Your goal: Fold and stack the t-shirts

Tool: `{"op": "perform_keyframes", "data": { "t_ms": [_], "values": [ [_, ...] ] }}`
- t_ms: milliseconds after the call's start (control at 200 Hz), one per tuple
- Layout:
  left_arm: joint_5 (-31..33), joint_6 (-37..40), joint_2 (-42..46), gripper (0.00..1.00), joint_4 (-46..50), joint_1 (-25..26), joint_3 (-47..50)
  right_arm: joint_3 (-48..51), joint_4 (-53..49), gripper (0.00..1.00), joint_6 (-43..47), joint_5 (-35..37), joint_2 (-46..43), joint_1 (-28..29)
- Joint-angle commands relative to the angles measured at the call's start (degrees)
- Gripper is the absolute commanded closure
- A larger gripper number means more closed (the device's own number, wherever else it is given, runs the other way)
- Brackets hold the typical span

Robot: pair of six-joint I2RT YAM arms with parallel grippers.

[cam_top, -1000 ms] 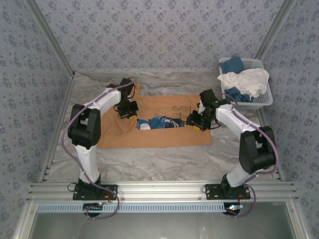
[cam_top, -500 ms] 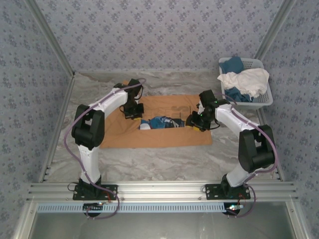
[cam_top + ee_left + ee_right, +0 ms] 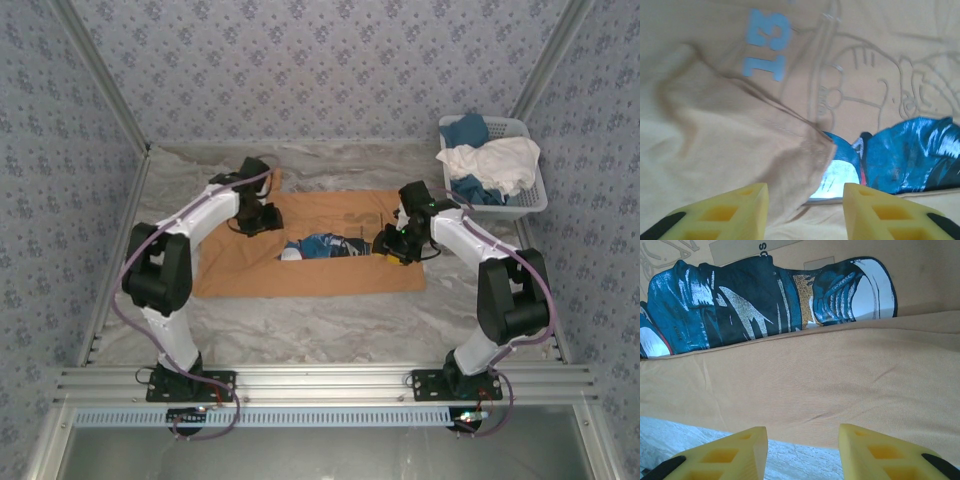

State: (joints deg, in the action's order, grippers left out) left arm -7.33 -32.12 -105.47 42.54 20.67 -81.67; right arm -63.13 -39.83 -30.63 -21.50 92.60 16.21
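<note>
An orange-tan t-shirt (image 3: 330,268) lies flat mid-table, its near edge folded up over part of the blue-and-white figure print (image 3: 322,245). My left gripper (image 3: 257,221) hovers open over its left part. In the left wrist view the left gripper (image 3: 805,195) has a folded cloth flap (image 3: 740,145) below and between its fingers, beside the print (image 3: 910,160) and a blue "13" (image 3: 765,45). My right gripper (image 3: 390,245) is open over the shirt's right side. The right gripper (image 3: 802,440) sits above the folded hem (image 3: 815,390).
A white lattice basket (image 3: 534,190) at the back right holds a white shirt (image 3: 492,160) and blue shirts (image 3: 466,130). Marble tabletop (image 3: 320,320) lies bare in front of the orange shirt. Patterned walls and metal frame rails close in the workspace.
The left gripper swung right over the shirt, then back left and slightly farther away; its elbow shifted left. The right arm and the shirt have stayed put.
</note>
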Motion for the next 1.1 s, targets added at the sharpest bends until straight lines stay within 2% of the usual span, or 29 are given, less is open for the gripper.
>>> {"op": "perform_keyframes", "data": {
  "t_ms": [0, 110, 250, 460, 719, 919, 1094],
  "values": [
    [-2.98, -4.64, 0.63, 0.61, -2.73, -5.67, 2.91, 0.65, 0.81, 0.56, -0.59, -0.28, 0.54, 0.55],
    [-5.24, -6.17, -2.32, 0.67, -3.31, -9.17, 2.88, 0.73, 1.58, 0.57, -0.74, -0.61, 1.53, 0.82],
    [-7.17, -6.24, -6.43, 0.65, -6.17, -11.17, -0.54, -0.05, 1.63, 0.57, -0.57, -0.55, 2.94, 0.84],
    [-3.98, -0.55, -12.91, 0.65, -2.43, -11.04, -7.52, -0.74, 1.41, 0.57, -0.48, -0.65, 3.71, 0.71],
    [-0.87, 2.99, -14.83, 0.68, -0.75, -10.74, -8.19, -0.59, 1.07, 0.57, -0.57, -0.74, 3.62, 0.50],
    [1.69, 4.10, -15.58, 0.82, 0.63, -9.93, -8.44, -0.94, 1.21, 0.57, -0.61, -0.69, 3.89, 0.53],
    [1.99, 3.29, -10.71, 0.96, -3.34, -9.86, -5.77, -0.70, 1.11, 0.58, -0.66, -0.56, 3.81, 0.66]
  ]
}}
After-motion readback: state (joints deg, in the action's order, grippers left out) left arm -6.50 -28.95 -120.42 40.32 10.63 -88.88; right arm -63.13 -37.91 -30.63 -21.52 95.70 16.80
